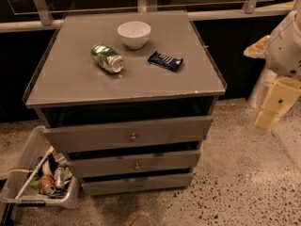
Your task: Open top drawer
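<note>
The top drawer (pixel 94 135) is the widest and tallest grey front of three in the grey cabinet (pixel 70 84), with a small round brass knob (pixel 133 137) at its centre. Its front stands out a little from the cabinet, with a dark gap above it under the cabinet top. The two narrower drawer fronts (pixel 136 164) sit below it, each with a similar knob. My gripper (pixel 276 103) hangs at the right edge of the camera view on the white arm (pixel 287 41), to the right of the cabinet and well apart from the drawer.
On the cabinet top lie a white bowl (pixel 134 34), a crushed green can (pixel 107 58) and a dark blue snack bar (pixel 165 60). A clear bin (pixel 28 154) with rubbish stands on the speckled floor at the lower left. A railing (pixel 42 6) runs behind.
</note>
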